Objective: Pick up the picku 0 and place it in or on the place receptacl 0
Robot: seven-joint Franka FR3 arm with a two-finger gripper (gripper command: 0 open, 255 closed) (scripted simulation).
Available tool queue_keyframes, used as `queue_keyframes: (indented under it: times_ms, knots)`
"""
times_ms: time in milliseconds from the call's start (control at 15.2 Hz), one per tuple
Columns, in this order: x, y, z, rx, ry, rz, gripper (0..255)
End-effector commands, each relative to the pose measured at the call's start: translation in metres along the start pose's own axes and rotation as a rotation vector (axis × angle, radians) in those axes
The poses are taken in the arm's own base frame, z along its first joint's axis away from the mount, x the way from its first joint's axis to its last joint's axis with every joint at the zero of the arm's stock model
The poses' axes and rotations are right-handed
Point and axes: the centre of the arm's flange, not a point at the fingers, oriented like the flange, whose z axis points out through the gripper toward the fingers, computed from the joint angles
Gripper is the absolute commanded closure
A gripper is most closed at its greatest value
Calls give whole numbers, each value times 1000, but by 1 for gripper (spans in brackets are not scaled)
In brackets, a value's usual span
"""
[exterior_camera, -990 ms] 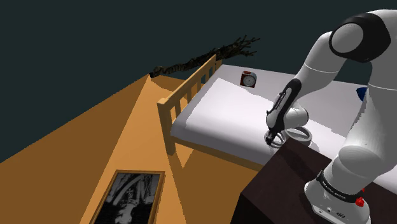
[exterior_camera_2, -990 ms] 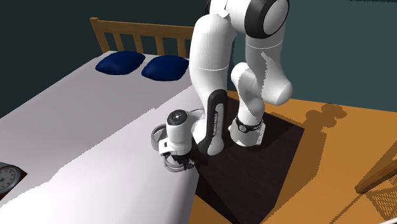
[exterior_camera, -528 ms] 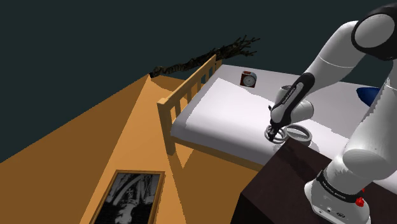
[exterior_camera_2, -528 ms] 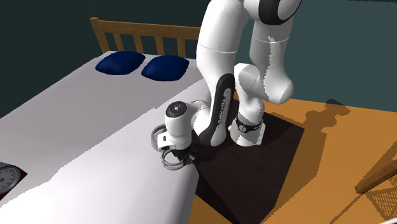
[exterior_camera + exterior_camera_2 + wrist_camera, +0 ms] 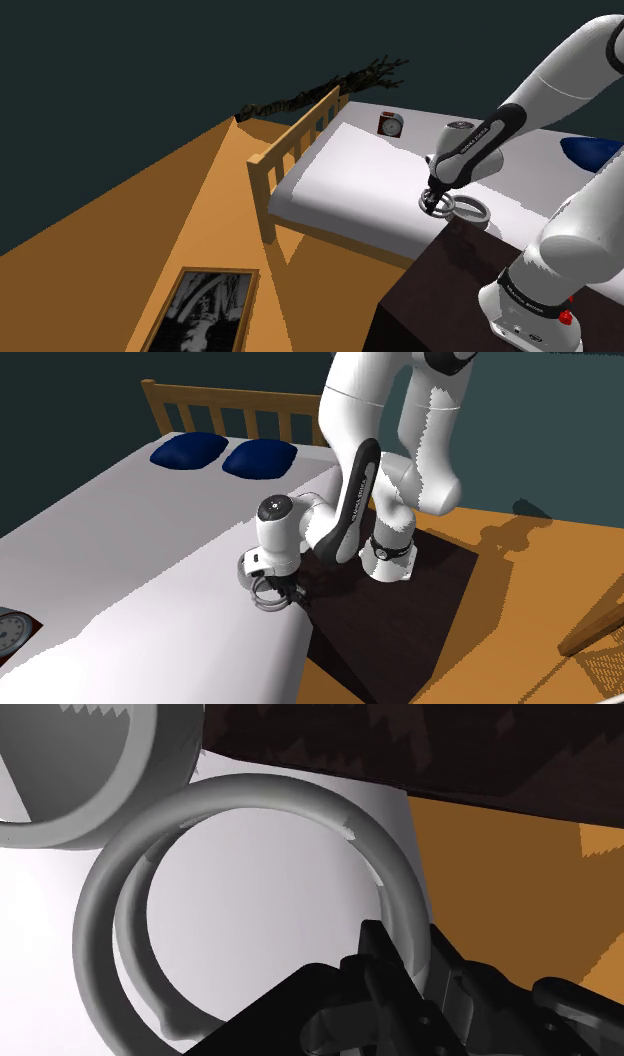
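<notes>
A wide bed (image 5: 360, 170) with a plain white cover is the main piece of furniture. At one end of it stands a pale wooden board with upright slats (image 5: 295, 150). At the other end there is a like board (image 5: 225, 397), and two dark blue pillows (image 5: 188, 449) (image 5: 258, 457) lie side by side just before it. Around the bed runs an orange-brown floor (image 5: 150, 230), with dark shadows (image 5: 510, 537) cast on it beside the bed. A framed black-and-white picture (image 5: 200, 310) lies flat on the floor, close to the bed's slatted end. Behind the bed the wall (image 5: 80, 382) is a dim blue-green. A dark, branch-like shape (image 5: 320, 90) shows just past the slatted end.
</notes>
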Motion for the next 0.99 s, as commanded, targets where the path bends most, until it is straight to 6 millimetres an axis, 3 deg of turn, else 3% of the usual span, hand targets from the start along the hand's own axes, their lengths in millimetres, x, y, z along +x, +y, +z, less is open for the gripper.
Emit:
queue_keyframes:
  times_ms: [0,198,924]
  knots:
    - [0,0,-11,0,-1,0,255]
    - [-1,1,-25,0,-1,0,255]
    - [-78,123,-21,0,-1,0,255]
